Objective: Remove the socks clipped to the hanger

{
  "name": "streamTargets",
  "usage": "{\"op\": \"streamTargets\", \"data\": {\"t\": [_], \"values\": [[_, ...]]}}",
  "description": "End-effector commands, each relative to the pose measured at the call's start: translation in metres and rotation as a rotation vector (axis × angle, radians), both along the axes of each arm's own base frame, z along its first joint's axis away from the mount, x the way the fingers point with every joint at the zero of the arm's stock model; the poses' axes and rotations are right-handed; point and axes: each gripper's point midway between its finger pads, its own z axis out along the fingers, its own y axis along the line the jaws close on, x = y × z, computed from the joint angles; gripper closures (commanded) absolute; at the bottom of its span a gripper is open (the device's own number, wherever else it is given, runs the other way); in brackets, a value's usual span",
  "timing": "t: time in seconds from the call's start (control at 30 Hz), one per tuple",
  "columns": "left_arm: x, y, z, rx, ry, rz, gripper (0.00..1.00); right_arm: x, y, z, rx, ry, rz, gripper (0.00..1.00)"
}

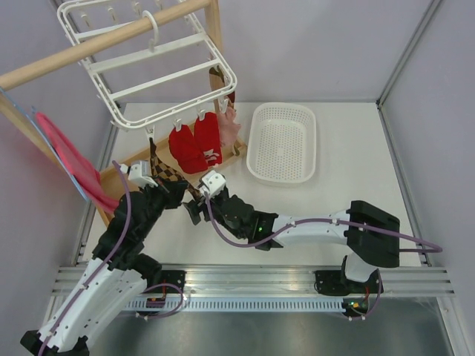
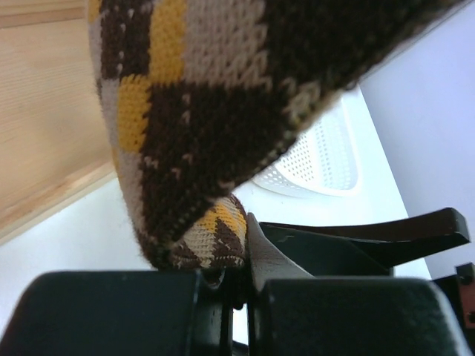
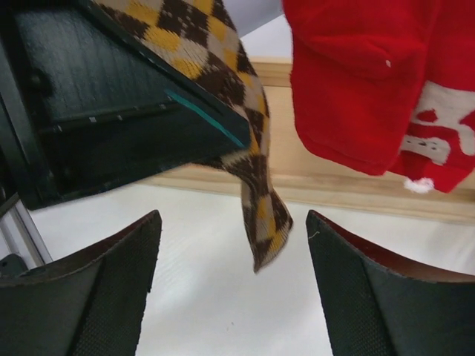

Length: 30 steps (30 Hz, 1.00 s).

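Observation:
The white hanger [image 1: 159,63] hangs by its hook from a wooden bar. Red socks [image 1: 194,144] with white marks and a pale pink sock [image 1: 231,122] hang from clips at its near edge. The brown-and-cream checkered sock [image 1: 165,172] hangs at the left. My left gripper [image 1: 180,194] is shut on its lower part [image 2: 215,241]. My right gripper [image 1: 194,210] is open just beside it. In the right wrist view the sock's tip [image 3: 263,222] dangles between the open fingers [image 3: 111,285], touching neither. A red sock [image 3: 371,89] hangs beyond them.
A white mesh basket [image 1: 256,159] lies on the table right of the socks. The wooden rack's bar [image 1: 74,52] and base board [image 1: 119,176] stand at the left. A red cloth hangs by the left wall. The left gripper's black body [image 3: 111,111] is close above my right fingers.

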Motion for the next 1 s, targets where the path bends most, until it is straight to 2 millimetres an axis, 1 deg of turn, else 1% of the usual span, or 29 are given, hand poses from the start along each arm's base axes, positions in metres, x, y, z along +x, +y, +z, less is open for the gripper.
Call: {"op": "streamTargets", "data": {"t": [0.0, 0.03, 0.1, 0.13, 0.23, 0.27, 0.33, 0.37, 0.4, 0.43, 0.47, 0.57, 0.6, 0.67, 0.7, 0.73, 0.77, 0.8, 0.83, 0.97], "values": [[-0.006, -0.011, 0.016, -0.089, 0.011, -0.038, 0.98, -0.002, 0.027, 0.027, 0.062, -0.037, 0.049, 0.19], [-0.006, -0.010, 0.018, -0.094, 0.006, -0.038, 0.98, 0.000, 0.030, 0.020, 0.047, -0.035, 0.051, 0.21], [-0.008, -0.011, 0.020, -0.095, 0.002, -0.045, 0.98, 0.001, 0.034, 0.020, 0.043, -0.041, 0.050, 0.27], [-0.009, -0.011, 0.022, -0.100, -0.006, -0.048, 0.98, 0.002, 0.035, 0.015, 0.031, -0.037, 0.048, 0.36], [-0.012, -0.010, 0.024, -0.104, -0.008, -0.052, 0.98, 0.004, 0.036, 0.008, 0.013, -0.035, 0.038, 0.44], [-0.012, -0.010, 0.025, -0.106, -0.011, -0.054, 0.98, 0.004, 0.036, 0.007, 0.013, -0.033, 0.033, 0.45], [-0.013, -0.011, 0.026, -0.105, -0.010, -0.062, 0.98, 0.006, 0.034, 0.002, 0.002, -0.034, 0.023, 0.51], [-0.014, -0.012, 0.025, -0.103, -0.005, -0.068, 0.98, 0.007, 0.033, 0.000, -0.004, -0.035, 0.019, 0.56], [-0.014, -0.013, 0.024, -0.099, -0.002, -0.071, 0.98, 0.008, 0.033, -0.001, -0.008, -0.033, 0.014, 0.79], [-0.014, -0.013, 0.024, -0.100, -0.003, -0.076, 0.98, 0.010, 0.031, -0.004, -0.016, -0.032, -0.004, 0.96], [-0.014, -0.014, 0.023, -0.097, 0.001, -0.077, 0.98, 0.010, 0.030, -0.006, -0.018, -0.029, -0.010, 0.99], [-0.014, -0.011, 0.022, -0.083, 0.002, -0.070, 0.97, 0.012, 0.027, -0.008, -0.030, -0.030, -0.027, 0.99], [-0.014, -0.009, 0.023, -0.070, -0.004, -0.062, 0.85, 0.012, 0.025, -0.004, -0.022, -0.030, -0.032, 0.99], [-0.015, 0.000, 0.026, -0.044, -0.009, -0.029, 0.65, 0.012, 0.020, -0.002, -0.017, -0.025, -0.041, 0.99], [-0.017, 0.004, 0.031, -0.031, -0.029, -0.022, 0.45, 0.011, 0.016, 0.000, -0.011, -0.022, -0.043, 0.99], [-0.018, 0.008, 0.034, -0.023, -0.040, -0.007, 0.30, 0.012, 0.014, 0.001, -0.010, -0.021, -0.050, 0.99], [-0.020, 0.011, 0.042, -0.021, -0.064, -0.001, 0.05, 0.010, 0.013, 0.000, -0.013, -0.019, -0.047, 0.99], [-0.023, 0.015, 0.048, -0.011, -0.091, 0.005, 0.02, 0.010, 0.011, 0.004, -0.009, -0.019, -0.047, 0.99], [-0.023, 0.020, 0.052, -0.003, -0.102, 0.023, 0.00, 0.009, 0.010, 0.002, -0.015, -0.013, -0.044, 0.99], [-0.030, 0.029, 0.071, 0.036, -0.143, 0.035, 0.00, 0.006, 0.009, 0.000, -0.019, -0.001, -0.036, 0.99]]}}
